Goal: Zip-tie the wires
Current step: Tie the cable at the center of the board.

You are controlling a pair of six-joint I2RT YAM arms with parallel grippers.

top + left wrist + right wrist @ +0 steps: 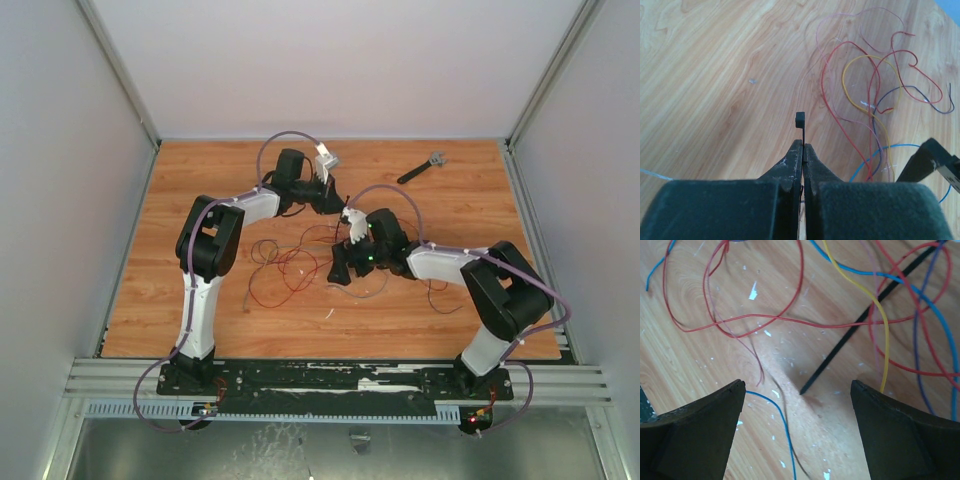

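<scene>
Wooden bench (450, 310), white walls all round. The left pincer (803, 145) was clamped on the zip tie (799, 120) just below its head, at the far edge of the wires (290, 268). The right pincer (797, 383) gaped wide over the tie's pointed tail. Looping and threading looked the step in hand, and it called for a clean pinch on that tail. Only the right wrist view showed the tail among the strands; only the left showed the head.

Smooth wood-grain table (200, 170), faintly shiny, flecked with white specks. Thin wires (288, 266) in glossy plastic coating. Matt black plastic zip tie (840, 350). Left gripper (803, 146) matt black, scuffed pale along its edges. Grey metal rail (580, 380) at the near edge.
</scene>
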